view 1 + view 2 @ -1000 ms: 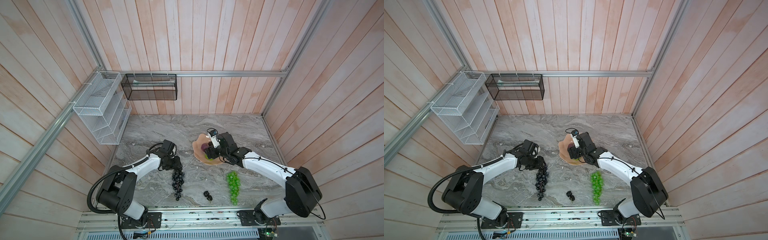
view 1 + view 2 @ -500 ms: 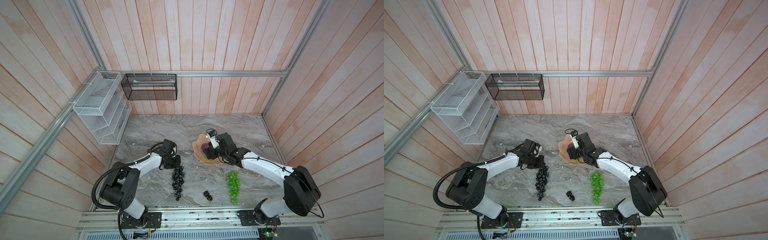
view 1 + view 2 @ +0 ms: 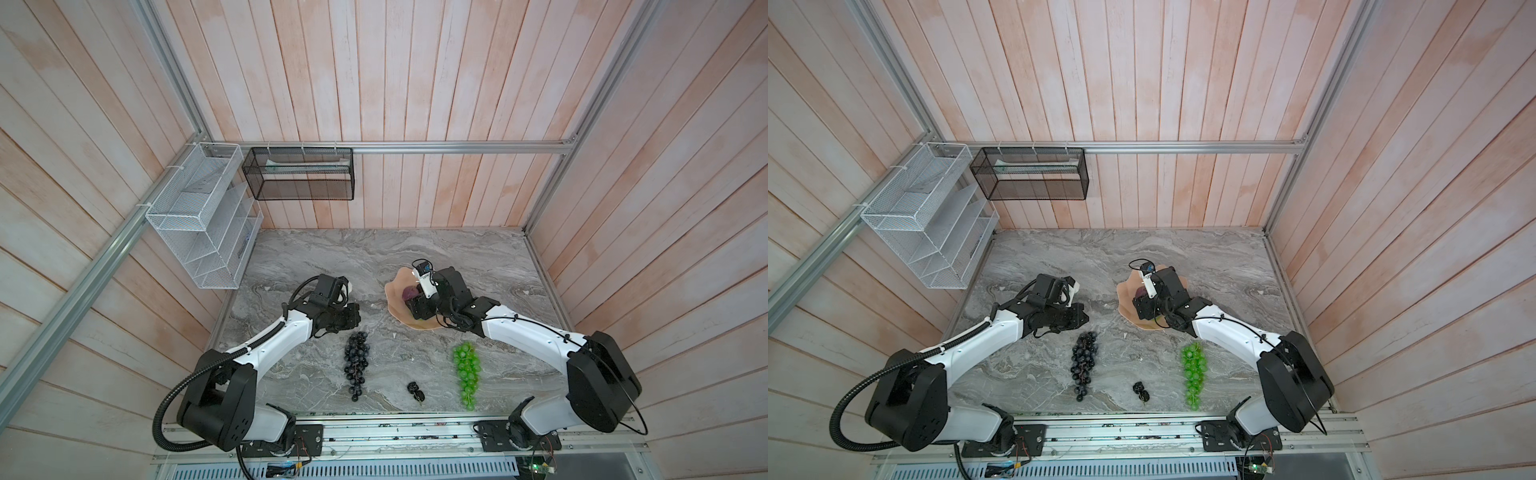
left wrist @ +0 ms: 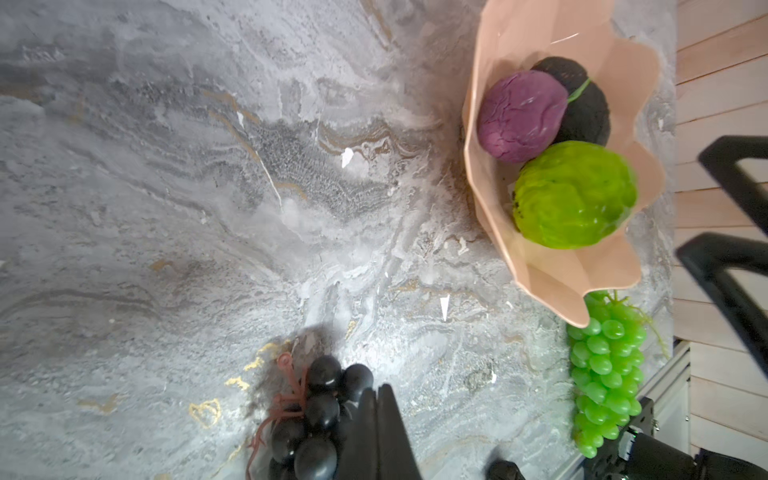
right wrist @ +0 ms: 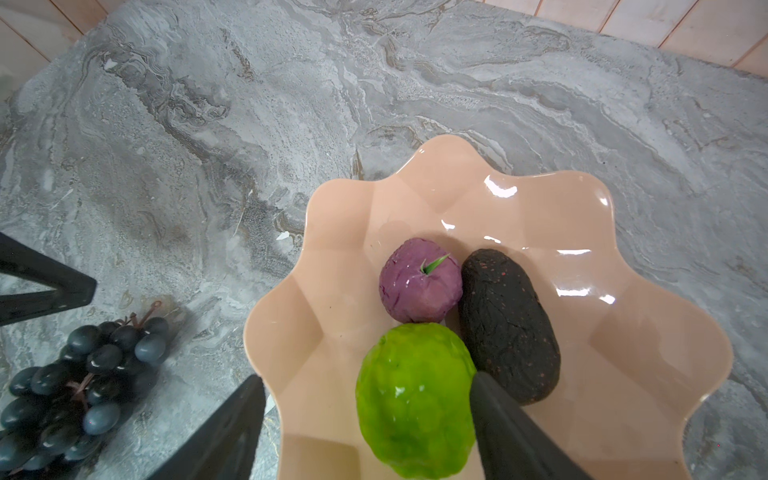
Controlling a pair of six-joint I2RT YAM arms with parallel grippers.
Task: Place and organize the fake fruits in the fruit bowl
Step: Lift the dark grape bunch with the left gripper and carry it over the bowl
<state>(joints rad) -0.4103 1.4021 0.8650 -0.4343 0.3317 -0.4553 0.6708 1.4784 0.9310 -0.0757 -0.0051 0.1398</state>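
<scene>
Top view: black-purple grape bunch (image 3: 356, 365) runs near-far, stem toward left tool (image 3: 352, 325).

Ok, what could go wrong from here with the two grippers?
1. The left gripper is shut tight at the stem end of the black grape bunch; it may hold only a thin stem or nothing, so a lift could slip or come up empty.
2. The right gripper stands open above the lime-green fruit in the fruit bowl; both fingers are clear of it, but coming down on it could roll it or shift the bowl.
</scene>
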